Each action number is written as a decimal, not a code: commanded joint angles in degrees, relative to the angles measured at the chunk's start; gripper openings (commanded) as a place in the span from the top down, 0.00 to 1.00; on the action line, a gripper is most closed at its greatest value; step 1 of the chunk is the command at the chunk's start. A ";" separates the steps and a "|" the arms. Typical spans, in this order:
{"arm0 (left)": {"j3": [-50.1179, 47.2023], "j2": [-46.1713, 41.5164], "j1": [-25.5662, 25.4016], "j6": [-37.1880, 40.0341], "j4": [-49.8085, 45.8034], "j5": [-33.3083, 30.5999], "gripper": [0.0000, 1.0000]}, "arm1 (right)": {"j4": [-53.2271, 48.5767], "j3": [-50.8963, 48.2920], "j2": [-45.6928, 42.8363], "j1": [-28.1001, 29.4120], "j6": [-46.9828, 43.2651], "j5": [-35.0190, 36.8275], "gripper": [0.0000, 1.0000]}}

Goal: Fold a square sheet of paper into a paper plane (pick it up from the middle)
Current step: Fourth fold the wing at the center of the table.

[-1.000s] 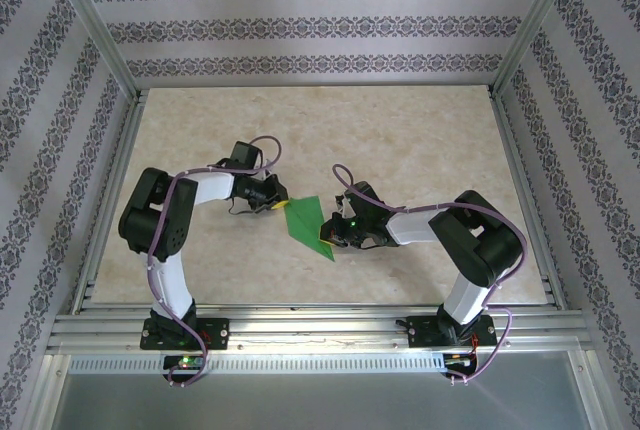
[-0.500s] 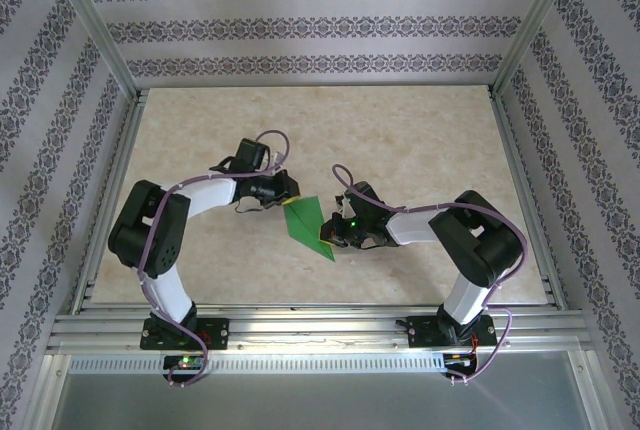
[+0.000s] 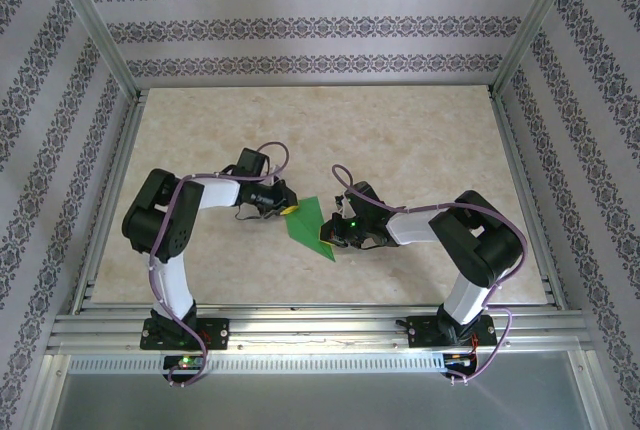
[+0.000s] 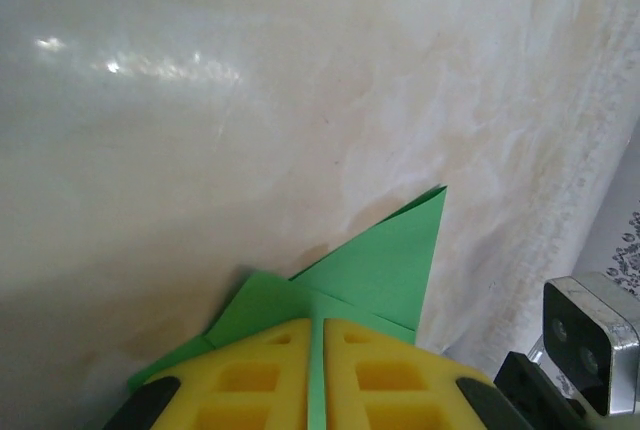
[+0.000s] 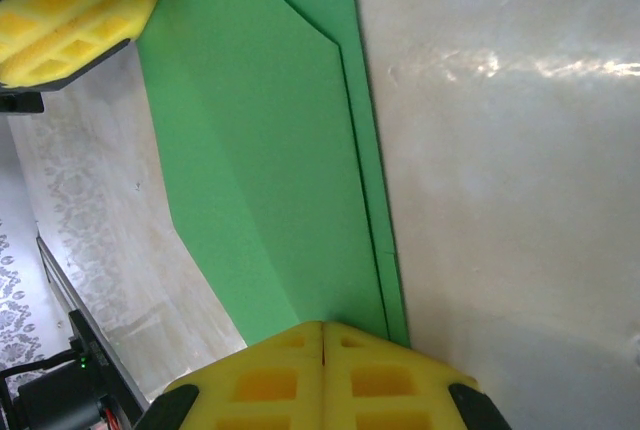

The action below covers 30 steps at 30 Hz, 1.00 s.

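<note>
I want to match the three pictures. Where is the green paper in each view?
Top external: green paper near the centre of the picture.
Left wrist: paper at bottom, right of centre.
Right wrist: paper across the left half.
Shared landmark: left gripper, its yellow pads clamping the paper.

We see a pale, marbled beige table (image 3: 400, 140) boxed in on three sides by walls (image 3: 310, 30) papered in white with bands of grey floral ornament. Aluminium posts (image 3: 95, 25) rise from its far corners. Aluminium rails (image 3: 320, 325) run along its near edge, with a perforated strip (image 3: 320, 361) and a grey panel (image 3: 320, 400) nearer still. Soft light leaves glare (image 4: 140, 65) on the tabletop.
</note>
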 commanded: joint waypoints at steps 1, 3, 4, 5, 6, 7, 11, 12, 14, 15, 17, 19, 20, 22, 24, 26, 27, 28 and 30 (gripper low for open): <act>0.88 1.24 3.74 3.13 -2.04 -3.38 0.88 | -11.20 -2.75 2.30 -0.23 -1.37 2.81 1.00; 1.78 0.81 4.41 3.62 -3.26 -2.87 0.88 | -11.23 -2.76 2.37 -0.34 -1.36 2.77 1.00; 2.01 0.14 4.41 3.69 -3.29 -2.24 0.88 | -11.12 -2.76 2.38 -0.33 -1.36 2.61 1.00; 1.92 -0.57 4.32 3.32 -2.80 -1.74 0.88 | -11.10 -2.76 2.38 -0.32 -1.53 2.56 1.00; 1.73 -1.29 4.35 2.85 -2.53 -1.41 0.88 | -11.19 -2.67 2.46 -0.39 -1.55 2.51 1.00; 1.45 -2.16 4.35 2.22 -2.05 -1.14 0.88 | -11.32 -2.58 2.54 -0.42 -1.70 2.48 1.00; -0.31 -6.10 2.91 0.08 -0.16 -0.86 0.87 | -11.36 -2.24 2.45 -0.41 -1.65 2.24 1.00; -0.76 -6.88 2.20 -0.37 0.40 -0.60 0.87 | -11.45 -2.23 2.38 -0.41 -1.70 2.17 1.00; -1.25 -8.11 0.25 -1.04 0.84 -0.73 0.87 | -11.74 -2.18 2.13 -0.50 -1.83 2.24 1.00; -1.49 -8.35 -0.67 -1.35 1.22 -0.78 0.87 | -11.78 -2.19 2.03 -0.50 -1.80 2.31 1.00; -2.04 -8.37 -2.98 -2.00 2.56 -0.82 0.87 | -11.81 -2.23 1.98 -0.58 -1.84 2.42 1.00; -2.15 -7.53 -4.79 -2.35 3.25 -0.89 0.88 | -11.80 -2.32 1.95 -0.63 -1.88 2.44 1.00; -2.38 -6.84 -5.68 -2.48 3.77 -0.82 0.88 | -11.80 -2.32 2.04 -0.67 -1.81 2.48 1.00; -2.79 -5.42 -6.66 -2.91 4.77 -0.78 0.89 | -11.81 -2.32 2.03 -0.68 -1.86 2.42 1.00; -3.26 -4.13 -6.76 -2.06 5.04 -1.01 0.89 | -12.01 -2.24 1.99 -0.67 -1.83 2.37 1.00; -3.28 -2.70 -6.49 -0.03 2.83 -2.78 0.90 | -11.98 -2.16 1.77 -0.67 -1.84 2.29 1.00; -3.36 -2.19 -6.47 0.32 2.67 -2.71 0.90 | -12.06 -2.07 1.76 -0.73 -1.83 2.16 1.00; -3.69 -1.48 -6.45 0.60 2.88 -2.54 0.90 | -12.02 -1.88 1.68 -0.67 -1.89 1.94 1.00; -4.20 -0.77 -6.39 0.98 2.96 -2.44 0.90 | -12.07 -1.34 1.26 -0.69 -1.97 1.47 1.00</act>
